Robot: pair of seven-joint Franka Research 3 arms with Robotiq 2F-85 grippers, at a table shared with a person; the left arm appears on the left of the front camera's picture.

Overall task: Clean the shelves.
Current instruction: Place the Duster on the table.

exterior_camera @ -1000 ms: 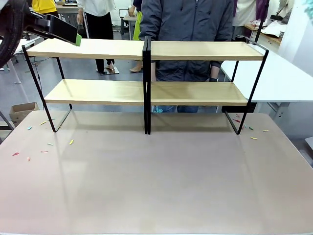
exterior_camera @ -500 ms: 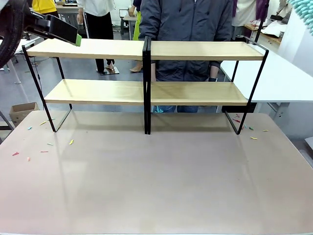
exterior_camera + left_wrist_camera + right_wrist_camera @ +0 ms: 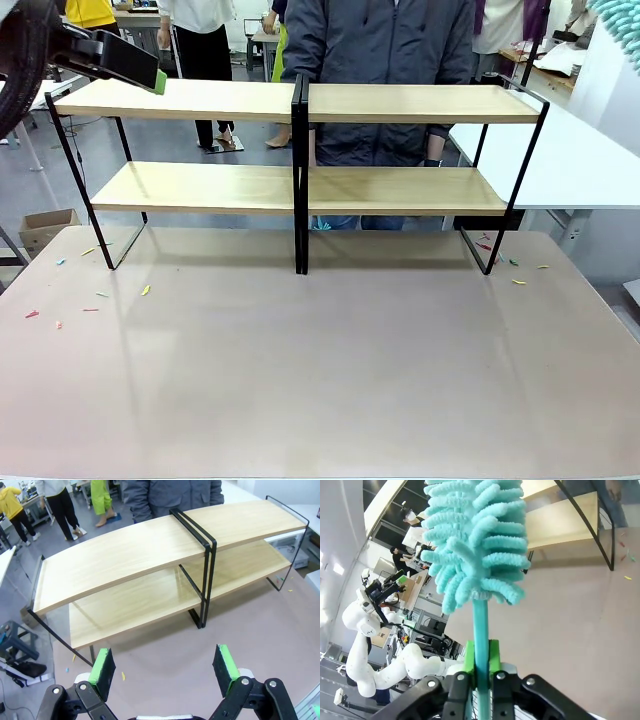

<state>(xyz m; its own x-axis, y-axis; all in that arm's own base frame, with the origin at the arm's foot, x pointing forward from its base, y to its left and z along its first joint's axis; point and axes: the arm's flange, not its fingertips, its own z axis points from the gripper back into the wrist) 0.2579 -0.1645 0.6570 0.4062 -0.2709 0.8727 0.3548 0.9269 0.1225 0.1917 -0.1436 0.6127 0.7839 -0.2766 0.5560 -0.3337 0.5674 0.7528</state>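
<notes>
Green pads of the right gripper (image 3: 481, 672) squeeze tight on the stick of a fluffy teal duster (image 3: 477, 540). The left gripper (image 3: 165, 667) is wide open and holds nothing, up by the left end of the shelves (image 3: 300, 185). They stand on the far part of the pinkish surface (image 3: 320, 370), with a person (image 3: 380, 60) behind.

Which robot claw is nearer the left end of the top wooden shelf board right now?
Left. The left claw hovers open in front of the left part of the light-wood top shelf board; the right claw, clamping a teal fluffy duster, is off by the rack's far right.

Teal duster (image 3: 618, 18) head showing at top-right corner of front view.
</notes>
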